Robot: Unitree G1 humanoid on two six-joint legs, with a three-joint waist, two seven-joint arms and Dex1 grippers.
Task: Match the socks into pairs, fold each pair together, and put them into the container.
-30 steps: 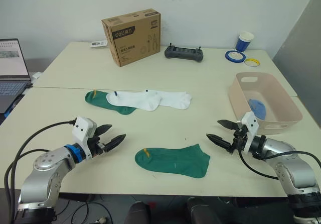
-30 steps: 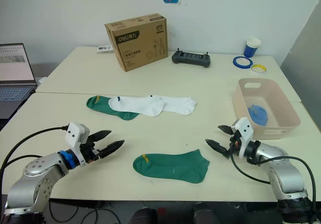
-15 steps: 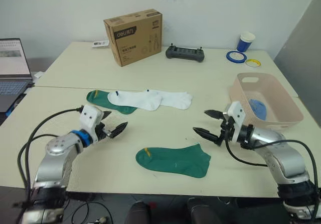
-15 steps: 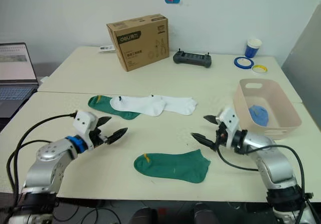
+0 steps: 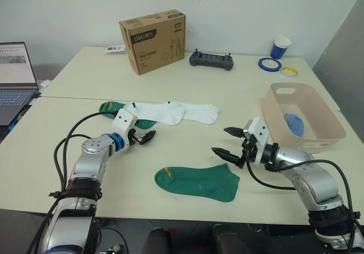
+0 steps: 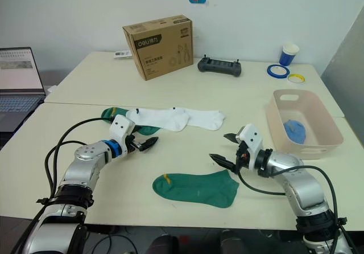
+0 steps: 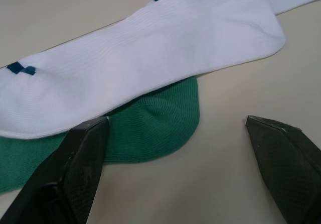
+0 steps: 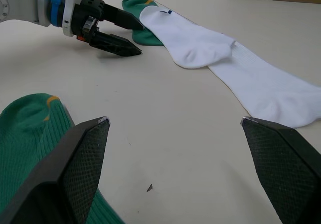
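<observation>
We are holding our left gripper (image 5: 147,135) with its jaws wide open and empty just beside the far green sock (image 7: 150,126), which is lying partly under a white sock (image 7: 140,53) that is overlapping a second white sock (image 5: 196,113). Our right gripper (image 5: 224,140) is also gaping wide with nothing in it, hovering near the cuff end of the near green sock (image 5: 196,181). The pink-beige container (image 5: 310,141) is sitting at our right, with something light blue (image 5: 293,122) lying inside it.
</observation>
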